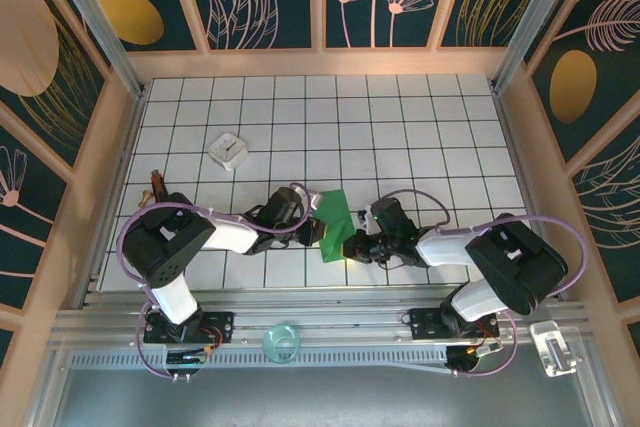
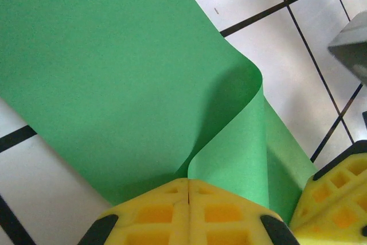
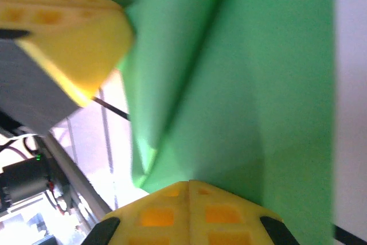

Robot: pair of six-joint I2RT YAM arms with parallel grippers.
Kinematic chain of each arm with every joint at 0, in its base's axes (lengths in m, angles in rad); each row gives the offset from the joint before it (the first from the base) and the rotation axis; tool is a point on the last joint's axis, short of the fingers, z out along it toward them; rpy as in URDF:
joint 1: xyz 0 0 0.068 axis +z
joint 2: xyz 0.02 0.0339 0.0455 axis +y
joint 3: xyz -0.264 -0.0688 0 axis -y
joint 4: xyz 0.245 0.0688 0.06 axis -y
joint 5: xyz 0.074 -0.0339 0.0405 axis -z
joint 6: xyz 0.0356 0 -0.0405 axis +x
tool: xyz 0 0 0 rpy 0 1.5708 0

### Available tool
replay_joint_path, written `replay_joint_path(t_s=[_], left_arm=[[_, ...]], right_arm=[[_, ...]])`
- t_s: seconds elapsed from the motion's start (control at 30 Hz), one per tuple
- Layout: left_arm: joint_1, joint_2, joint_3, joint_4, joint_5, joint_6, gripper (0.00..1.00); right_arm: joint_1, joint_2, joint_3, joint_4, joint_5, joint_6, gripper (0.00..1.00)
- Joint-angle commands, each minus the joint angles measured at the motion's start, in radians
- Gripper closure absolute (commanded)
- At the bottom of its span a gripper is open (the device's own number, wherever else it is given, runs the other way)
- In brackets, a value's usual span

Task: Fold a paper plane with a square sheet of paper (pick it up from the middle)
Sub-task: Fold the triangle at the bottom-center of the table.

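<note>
Paper (image 1: 335,219) is resting curled in a loose, uncreased later fold by the middle of the table's (image 1: 400,127) near edge. Left gripper (image 2: 188,183) and right gripper (image 3: 188,183) are each clamping closed on it. Creasing and any folds after it seem to be remaining.

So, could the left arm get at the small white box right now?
Probably not yet: the tiles toward the white box look free, but the left claw is shut on the green sheet.
</note>
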Motion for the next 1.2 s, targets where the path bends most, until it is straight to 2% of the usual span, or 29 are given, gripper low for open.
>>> replay_joint_path(t_s=[0.0,0.27,1.17], left_arm=[[0.007,0.041,0.021,-0.076,-0.046,0.017,1.0],[0.006,0.027,0.064,-0.1,-0.034,0.022,1.0],[0.007,-0.014,0.092,-0.118,0.019,0.052,1.0]], right_arm=[[-0.009,0.029,-0.006,-0.058,0.039,-0.039,1.0],[-0.01,0.05,0.006,-0.131,0.068,-0.065,1.0],[-0.01,0.067,0.026,-0.179,0.088,-0.091,1.0]])
